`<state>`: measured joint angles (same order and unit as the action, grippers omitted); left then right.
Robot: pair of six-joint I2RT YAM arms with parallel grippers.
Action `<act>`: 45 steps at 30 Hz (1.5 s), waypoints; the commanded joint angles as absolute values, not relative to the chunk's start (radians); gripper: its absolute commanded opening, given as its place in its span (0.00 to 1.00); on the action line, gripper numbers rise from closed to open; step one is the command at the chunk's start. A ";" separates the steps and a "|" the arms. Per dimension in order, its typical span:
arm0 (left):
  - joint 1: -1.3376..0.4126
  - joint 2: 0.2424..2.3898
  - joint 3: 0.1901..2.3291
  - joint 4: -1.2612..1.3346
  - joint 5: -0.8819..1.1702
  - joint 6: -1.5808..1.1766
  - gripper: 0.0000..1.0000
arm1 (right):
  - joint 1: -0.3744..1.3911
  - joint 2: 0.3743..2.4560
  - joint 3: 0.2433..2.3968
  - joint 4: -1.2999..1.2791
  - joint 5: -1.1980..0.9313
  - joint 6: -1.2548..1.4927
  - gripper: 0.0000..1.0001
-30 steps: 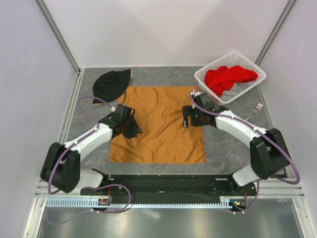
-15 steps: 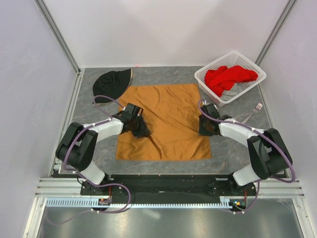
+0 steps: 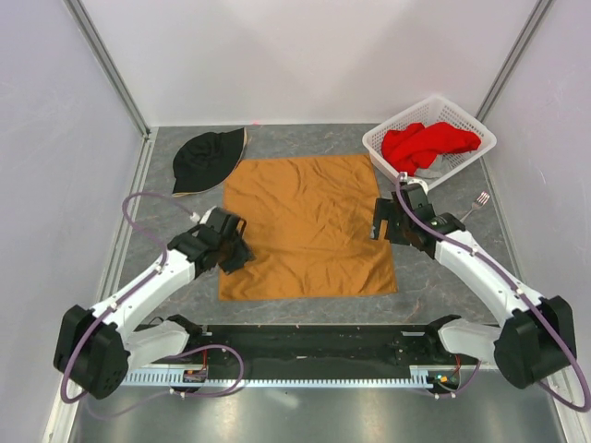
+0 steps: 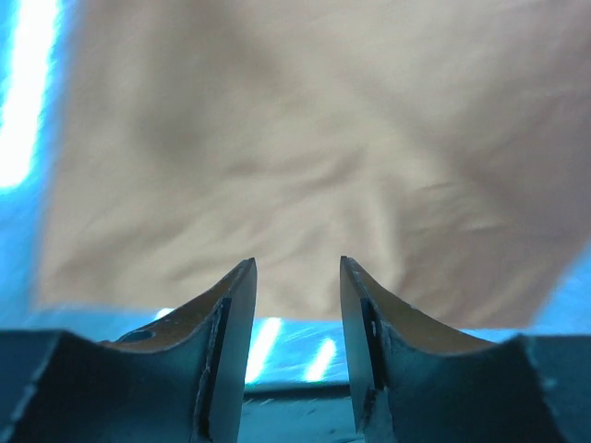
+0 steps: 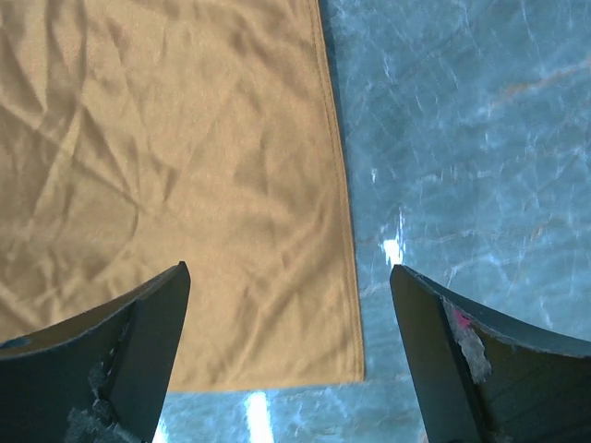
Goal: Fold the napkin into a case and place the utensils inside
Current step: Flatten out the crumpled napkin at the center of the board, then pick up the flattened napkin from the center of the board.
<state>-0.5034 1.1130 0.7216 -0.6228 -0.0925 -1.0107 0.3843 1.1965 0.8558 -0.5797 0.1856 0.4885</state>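
The left gripper [image 3: 233, 251] is seen with its jaws narrowly parted and nothing held. The napkin [image 3: 305, 226] is spread flat just ahead of its fingertips [image 4: 242, 295]. The right gripper [image 3: 381, 221] is held wide open above the napkin's right edge, with cloth beneath one jaw and bare table [image 5: 462, 138] beneath the other. The fork [image 3: 479, 199] is found well outside those jaws, near the basket [image 3: 462, 115].

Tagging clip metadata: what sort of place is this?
Likely a lab robot test cell: white panel walls on aluminium posts, a black robot mounting rail, and staged props like the napkin, black hat and basket.
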 commanded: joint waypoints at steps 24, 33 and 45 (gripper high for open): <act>-0.466 1.196 0.581 -0.960 -0.310 -1.476 0.47 | 0.370 1.012 0.689 -0.706 0.058 0.704 0.90; -0.456 1.210 0.558 -0.925 -0.322 -1.493 0.43 | 0.360 1.069 0.623 -0.723 0.078 0.819 0.83; -0.456 1.112 0.540 -0.815 -0.281 -1.370 0.03 | 0.364 1.040 0.577 -0.749 0.156 0.928 0.49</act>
